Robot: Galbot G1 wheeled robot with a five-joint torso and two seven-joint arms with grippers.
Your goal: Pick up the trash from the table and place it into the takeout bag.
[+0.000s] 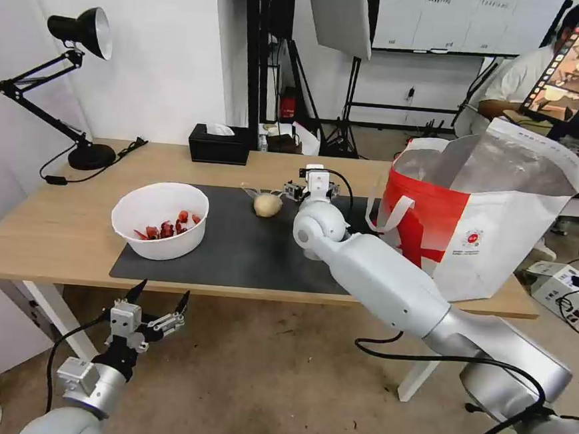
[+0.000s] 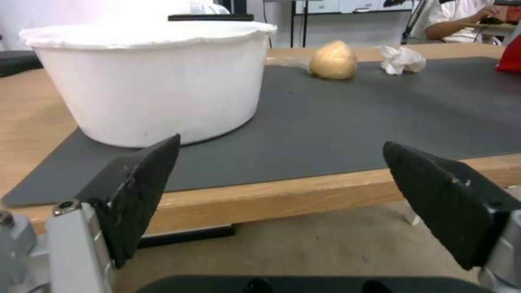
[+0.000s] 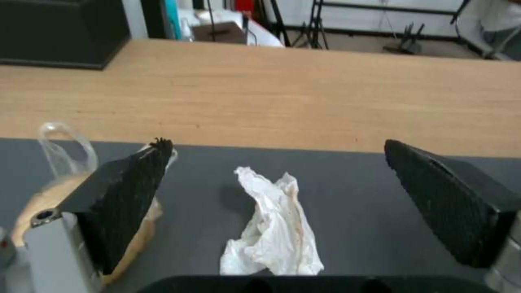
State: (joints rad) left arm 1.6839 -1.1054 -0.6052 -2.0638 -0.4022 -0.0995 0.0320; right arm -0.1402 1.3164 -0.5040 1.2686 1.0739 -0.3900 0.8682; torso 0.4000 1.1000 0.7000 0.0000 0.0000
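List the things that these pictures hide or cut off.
- Tissue: in the head view the right arm covers it.
- Right gripper: head view shows its wrist, not its fingertips.
- Bag inside: head view, its walls hide the bottom.
- Bowl contents: left wrist view, the wall hides them.

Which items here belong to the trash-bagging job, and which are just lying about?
Job: white bowl with red scraps, knotted bag with beige lump, crumpled tissue, takeout bag, open right gripper over the tissue.
Lying about: black tissue box, desk lamp.
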